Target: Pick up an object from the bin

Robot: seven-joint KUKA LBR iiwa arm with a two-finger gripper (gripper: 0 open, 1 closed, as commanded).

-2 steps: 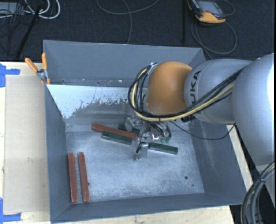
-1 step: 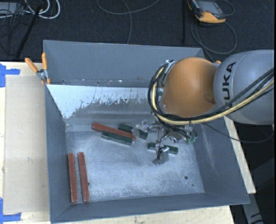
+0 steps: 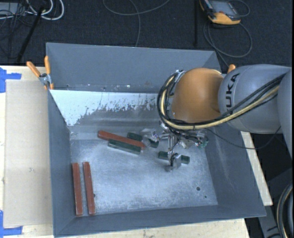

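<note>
**Pincer low over a small dark green block**

The pincer (image 3: 171, 163) hangs beneath the arm's orange wrist cover (image 3: 196, 95), down close to the floor of the bin (image 3: 137, 73).

- At the pincer, and jutting a little to its right, is a short dark green block (image 3: 183, 159). The two overlap in the view. I cannot tell whether the block is gripped, or whether the pincer is apart or together.
- Near, to the pincer's left, a reddish bar (image 3: 118, 137) lies slantwise with a dark green bar (image 3: 123, 146) just beside it. Neither touches the pincer.
- Well apart, further left and toward the bin's front, two reddish bars (image 3: 78, 188) lie side by side.

Step in hand, as I judge it: the grasp itself, at or just before closing. The block looks to rest on the bin floor, so it is not yet lifted.

The next move calls for a firm close across the block's narrow width, then a straight rise. The neighbouring bars lie off to one side, so snagging seems unlikely. The likelier risk is the small block slipping or tipping out.
</note>
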